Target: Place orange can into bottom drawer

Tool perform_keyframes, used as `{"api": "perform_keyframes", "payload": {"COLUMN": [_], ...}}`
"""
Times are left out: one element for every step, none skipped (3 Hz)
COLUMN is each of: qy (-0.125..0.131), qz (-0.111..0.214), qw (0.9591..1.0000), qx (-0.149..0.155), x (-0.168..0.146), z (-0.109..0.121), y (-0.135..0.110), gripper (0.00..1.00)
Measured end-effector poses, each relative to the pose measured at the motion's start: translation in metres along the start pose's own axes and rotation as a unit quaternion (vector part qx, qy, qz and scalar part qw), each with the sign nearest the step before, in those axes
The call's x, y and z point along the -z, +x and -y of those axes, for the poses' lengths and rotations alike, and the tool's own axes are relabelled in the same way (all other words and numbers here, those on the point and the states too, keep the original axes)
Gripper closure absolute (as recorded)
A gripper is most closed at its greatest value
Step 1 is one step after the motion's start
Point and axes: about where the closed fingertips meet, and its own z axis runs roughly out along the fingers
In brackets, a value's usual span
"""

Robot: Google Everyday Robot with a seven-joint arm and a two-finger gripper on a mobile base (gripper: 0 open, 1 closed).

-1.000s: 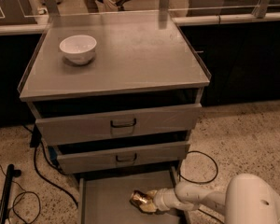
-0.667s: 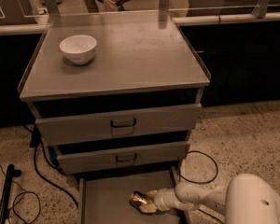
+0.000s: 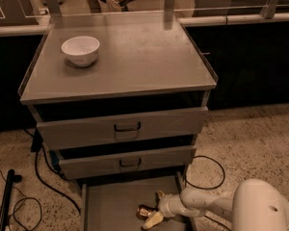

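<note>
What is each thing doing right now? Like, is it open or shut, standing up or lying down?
bottom drawer: pulled open.
orange can: inside the bottom drawer, right at the hand.
hand: low inside the bottom drawer, at the orange can.
middle drawer: pushed in.
top drawer: pushed in.
white bowl: upright on the cabinet top, nothing in it.

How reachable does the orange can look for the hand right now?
Probably yes: the hand sits low in the open bottom drawer, right at the orange can, nothing between them.
</note>
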Motion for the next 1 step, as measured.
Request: {"api": "perform_keyframes", "payload": {"qy": [0.000], "qz": [0.000], "qw": [1.0000], "qx": [0.000], "x": [0.0000], "z": [0.0000], "y": [0.0000], "gripper": [0.00]}}
